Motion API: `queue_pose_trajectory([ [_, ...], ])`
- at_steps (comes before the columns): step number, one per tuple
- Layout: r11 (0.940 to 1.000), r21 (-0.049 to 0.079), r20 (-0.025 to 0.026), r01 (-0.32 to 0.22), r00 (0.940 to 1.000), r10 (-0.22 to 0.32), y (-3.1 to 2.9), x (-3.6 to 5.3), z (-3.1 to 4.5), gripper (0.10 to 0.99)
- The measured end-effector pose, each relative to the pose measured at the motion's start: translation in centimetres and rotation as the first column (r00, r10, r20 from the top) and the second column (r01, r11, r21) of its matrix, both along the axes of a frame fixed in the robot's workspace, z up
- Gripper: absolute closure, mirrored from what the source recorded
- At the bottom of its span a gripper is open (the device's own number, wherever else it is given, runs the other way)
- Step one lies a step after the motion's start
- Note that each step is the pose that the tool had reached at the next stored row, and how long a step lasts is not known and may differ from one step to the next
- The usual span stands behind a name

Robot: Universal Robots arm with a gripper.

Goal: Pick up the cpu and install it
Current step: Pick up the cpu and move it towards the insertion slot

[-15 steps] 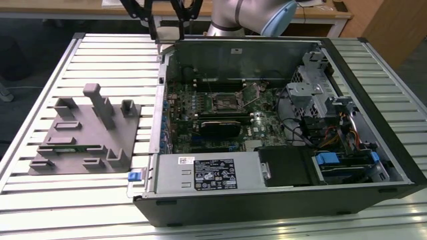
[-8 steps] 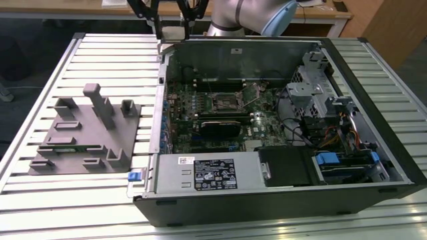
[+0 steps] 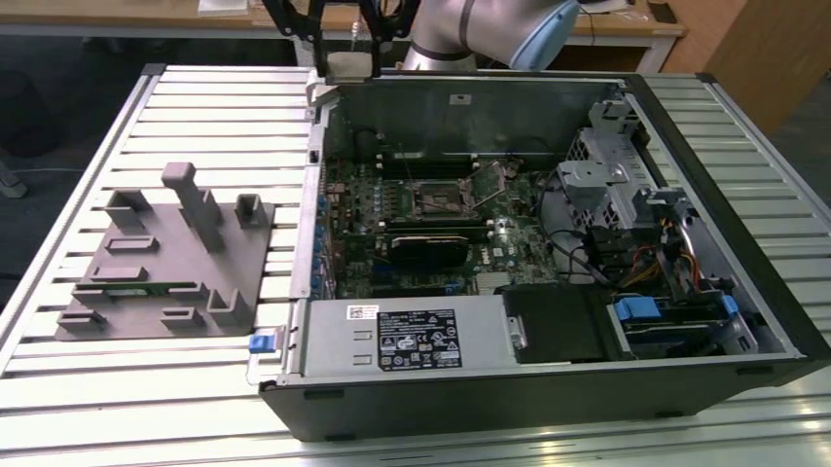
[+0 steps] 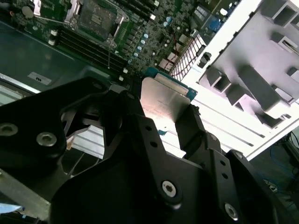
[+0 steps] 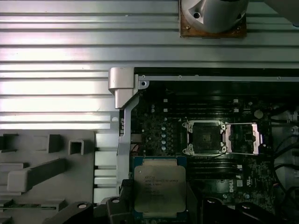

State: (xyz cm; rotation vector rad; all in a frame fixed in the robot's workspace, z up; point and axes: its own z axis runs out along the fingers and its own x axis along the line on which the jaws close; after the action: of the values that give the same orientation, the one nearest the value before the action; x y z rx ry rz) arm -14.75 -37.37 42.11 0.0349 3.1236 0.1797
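Over case corner (image 3: 325, 92), cpu (image 5: 159, 187) within pincer (image 5: 158, 205).

The cpu (image 5: 159, 186) is a small flat square chip — a silvery metal lid with faint print on a board whose thin blue-green rim shows in both wrist views. It is lifted clear, clamped at two opposite edges by the gripper (image 5: 158, 201), with its lid turned towards the first wrist camera. In the exterior view the cpu (image 3: 348, 66) hangs over the far rim of the open computer case (image 3: 520, 78) — at about eleven o'clock from the bare socket (image 3: 435, 199).
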Motion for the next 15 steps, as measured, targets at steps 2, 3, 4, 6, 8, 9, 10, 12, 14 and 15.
queue_pose_trajectory([
  [2, 1.0000, 0.000, 0.0000, 0.000, 1.0000, 0.000, 0.01, 0.46, -0.01, 0.545],
  [3, 1.0000, 0.000, -0.0001, 0.000, 1.0000, 0.000, 0.02, 0.76, -0.01, 0.545],
  [4, 1.0000, 0.000, -0.0001, 0.000, 1.0000, 0.000, 0.04, 1.04, -0.02, 0.545],
  [6, 1.0000, 0.000, 0.0000, 0.000, 1.0000, 0.000, 0.08, 1.64, -0.04, 0.545],
  [8, 1.0000, 0.000, 0.0000, 0.000, 1.0000, 0.000, 0.11, 2.31, -0.06, 0.545],
  [9, 1.0000, 0.000, 0.0000, 0.000, 1.0000, 0.000, 0.12, 2.62, -0.08, 0.545],
  [10, 1.0000, 0.000, 0.0000, 0.000, 1.0000, 0.000, 0.12, 2.90, -0.09, 0.545],
  [12, 1.0000, 0.000, -0.0001, 0.000, 1.0000, 0.000, 0.12, 3.41, -0.11, 0.545],
  [14, 1.0000, 0.000, 0.0000, 0.000, 1.0000, 0.000, 0.12, 3.91, -0.13, 0.545],
  [15, 1.0000, 0.000, -0.0001, 0.000, 1.0000, 0.000, 0.12, 4.16, -0.13, 0.545],
])
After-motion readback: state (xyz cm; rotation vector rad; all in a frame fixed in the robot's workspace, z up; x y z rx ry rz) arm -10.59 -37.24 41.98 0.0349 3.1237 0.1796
